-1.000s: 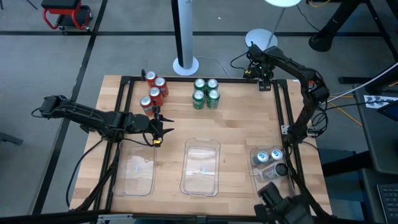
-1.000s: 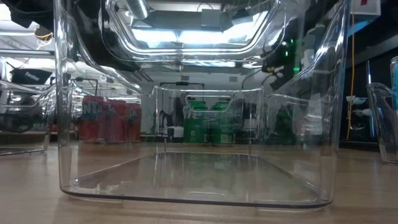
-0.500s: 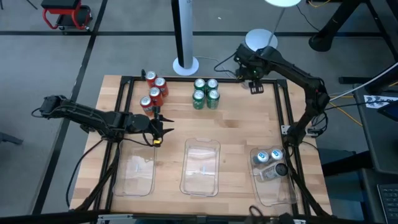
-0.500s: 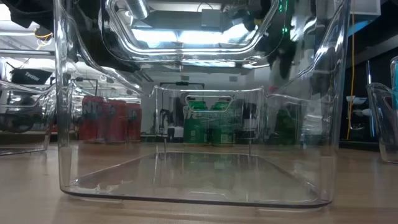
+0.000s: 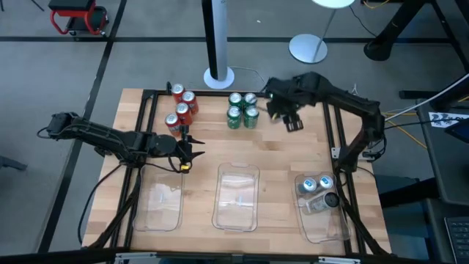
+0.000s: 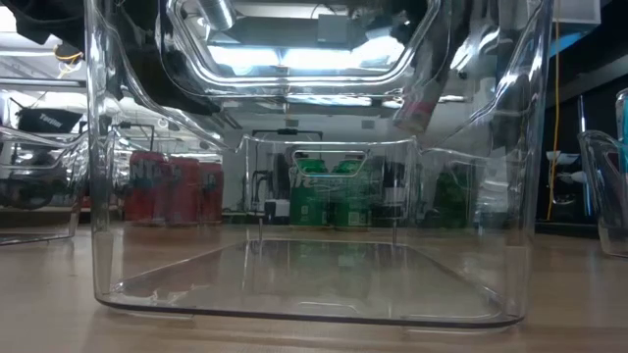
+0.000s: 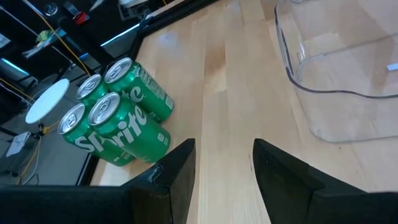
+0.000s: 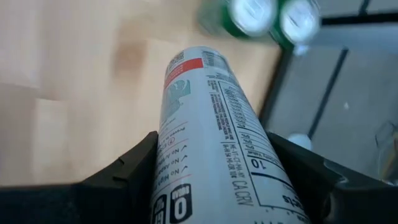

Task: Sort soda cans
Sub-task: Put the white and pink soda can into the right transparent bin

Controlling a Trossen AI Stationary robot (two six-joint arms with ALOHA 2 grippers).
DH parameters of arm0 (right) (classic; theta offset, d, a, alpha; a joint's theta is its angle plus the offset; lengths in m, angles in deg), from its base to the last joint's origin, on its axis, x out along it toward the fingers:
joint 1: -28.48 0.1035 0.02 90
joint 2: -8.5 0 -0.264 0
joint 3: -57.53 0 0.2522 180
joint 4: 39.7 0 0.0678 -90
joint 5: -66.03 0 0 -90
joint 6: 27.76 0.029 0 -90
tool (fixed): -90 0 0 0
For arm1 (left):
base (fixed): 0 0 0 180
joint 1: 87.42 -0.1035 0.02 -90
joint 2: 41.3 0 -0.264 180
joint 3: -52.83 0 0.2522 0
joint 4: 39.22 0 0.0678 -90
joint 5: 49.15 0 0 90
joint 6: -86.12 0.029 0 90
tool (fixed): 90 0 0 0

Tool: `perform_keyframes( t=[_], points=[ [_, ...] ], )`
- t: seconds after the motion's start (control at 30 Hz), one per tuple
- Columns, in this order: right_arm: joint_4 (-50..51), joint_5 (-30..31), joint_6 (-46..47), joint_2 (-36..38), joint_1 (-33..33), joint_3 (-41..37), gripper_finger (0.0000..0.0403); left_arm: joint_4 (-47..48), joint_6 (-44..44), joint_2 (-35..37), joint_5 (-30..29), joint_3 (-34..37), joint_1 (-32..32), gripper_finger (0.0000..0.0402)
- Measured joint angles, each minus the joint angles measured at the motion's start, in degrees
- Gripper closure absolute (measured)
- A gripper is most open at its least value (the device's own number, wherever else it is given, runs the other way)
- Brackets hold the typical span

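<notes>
R gripper (image 5: 288,116) hangs over the far part of the table (image 5: 282,158), just beside the green cans (image 5: 242,110) on their right. Its jaws pinch a silver can (image 8: 211,124). In the R wrist view the can's long axis runs lengthwise between the two fingers, not across them, w/ two green tops blurred beyond its far end.

The next move prob. turns on one relation. The right tray (image 5: 335,224), which already holds silver-blue cans (image 5: 316,183), sits at the near right corner, well apart from the held can and straight back along the R arm's own side. R arm is much nearer to it than L.

L gripper (image 5: 187,154) waits near the red cans (image 5: 181,106), on their near side, jaws spread and empty. Its wrist view looks across bare wood to the green group.

Counts:
- Red: 4, clustered at the far left.
- Green: 4, in a tight square at far centre, all upright.
- Silver/dark: 1 in the R jaws. At least 3 in the right tray: 2 pale tops and 1 darker. Exact no. there is hard to tell.
- Trays: 3 clear ones along the near edge. The left tray (image 5: 160,205) and mid tray (image 5: 237,196) hold nothing.
</notes>
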Motion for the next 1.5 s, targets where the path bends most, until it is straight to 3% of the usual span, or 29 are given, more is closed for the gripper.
perform_keyframes(
  t=[0.3,0.9,1.17,1.5],
  points=[
    [-0.01,-2.40,10.04,0.18,14.81,0.00,0.0155,0.05,-0.02,0.00,0.00,0.00,0.00,0.0249],
    [-0.05,-6.57,42.27,0.21,42.01,-0.04,0.0155,1.00,1.12,-0.02,0.00,0.00,0.00,0.0249],
    [-0.10,-6.67,54.47,0.27,49.35,-2.00,0.0155,-1.41,2.56,-0.02,0.00,0.00,0.00,0.0249],
    [-0.11,-14.83,62.14,0.25,53.42,-9.71,0.0155,-2.13,3.45,-0.02,0.00,0.00,0.00,0.0249]
  ],
)
